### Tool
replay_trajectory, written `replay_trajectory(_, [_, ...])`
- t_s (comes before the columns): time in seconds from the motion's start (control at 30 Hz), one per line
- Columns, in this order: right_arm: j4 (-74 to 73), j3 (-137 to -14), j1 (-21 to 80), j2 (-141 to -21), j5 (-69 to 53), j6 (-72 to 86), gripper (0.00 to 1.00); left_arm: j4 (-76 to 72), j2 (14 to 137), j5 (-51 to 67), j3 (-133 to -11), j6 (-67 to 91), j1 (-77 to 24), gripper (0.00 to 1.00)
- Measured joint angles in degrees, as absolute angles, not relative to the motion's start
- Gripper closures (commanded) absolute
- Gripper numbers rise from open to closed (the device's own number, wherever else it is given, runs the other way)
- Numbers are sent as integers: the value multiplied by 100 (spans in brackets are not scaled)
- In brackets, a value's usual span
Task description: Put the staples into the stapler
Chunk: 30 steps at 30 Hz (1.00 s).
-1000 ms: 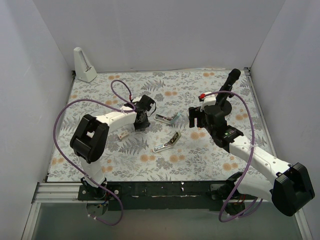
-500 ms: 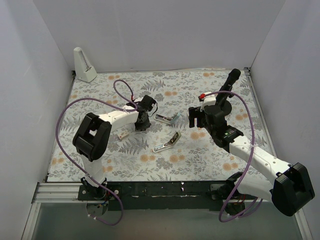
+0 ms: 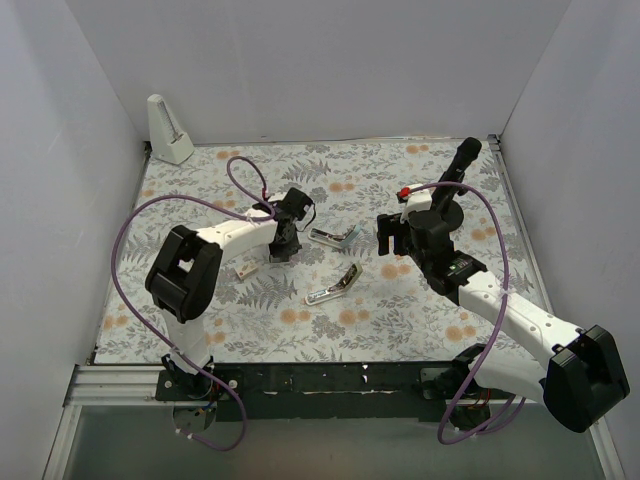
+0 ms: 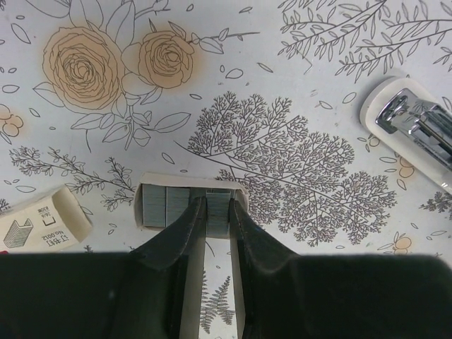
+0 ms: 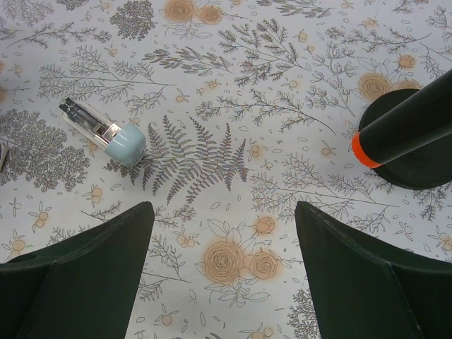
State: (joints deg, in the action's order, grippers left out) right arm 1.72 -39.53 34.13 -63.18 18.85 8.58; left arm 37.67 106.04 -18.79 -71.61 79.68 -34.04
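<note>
**Q:** Left wrist view: what does the left gripper [image 4: 217, 204] do?

**A:** Its two dark fingers [image 4: 176, 240] are drawn close together. Their tips are set against either side of the rightmost strip of the grey staple block [image 4: 169, 206], pinching that strip as far as the view shows. The block lies flat on the floral table [image 3: 400, 310], framed by a thin white rim.

**Q:** And the cardboard box [image 4: 42, 226]?

**A:** It is beige with a printed staple symbol. It lies on the table left of the block and apart from it, not touched by either finger.

**Q:** Right wrist view: where is the stapler [image 5: 106, 131]?

**A:** It lies on the table ahead and to the left of the right gripper [image 5: 222, 212], well apart from it. Its light-blue rounded end faces the camera and its silver rail points away.

**Q:** State of that gripper?

**A:** Its fingers are spread wide above the table with nothing between them.

**Q:** Other items?

**A:** A black post [image 5: 406, 120] with an orange band stands on a dark round base at the right of that view. In the top view, a white wedge-shaped object [image 3: 168, 130] stands in the far left corner.
</note>
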Motion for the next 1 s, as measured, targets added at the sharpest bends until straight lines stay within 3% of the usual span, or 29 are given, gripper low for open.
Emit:
replay_trajectory(0.37, [172,-3953,3413,-6316,1763,858,11,3852,10261,-1925,-7249,7520,-3428,85])
replay_trajectory(0.5, [172,-3953,3413,-6300,1673,840,11,3774,9913,-1826,-7234,6938,-3570,94])
replay_trajectory(0.8, [117,-3933,3413,-5885,1476,834,11,3282,8558,-552,-6646,5393,-3966,96])
replay_trajectory(1.0, [49,-3686,3413,-5481,1326,840,11,3002,8313,301,-6202,4521,-4327,93])
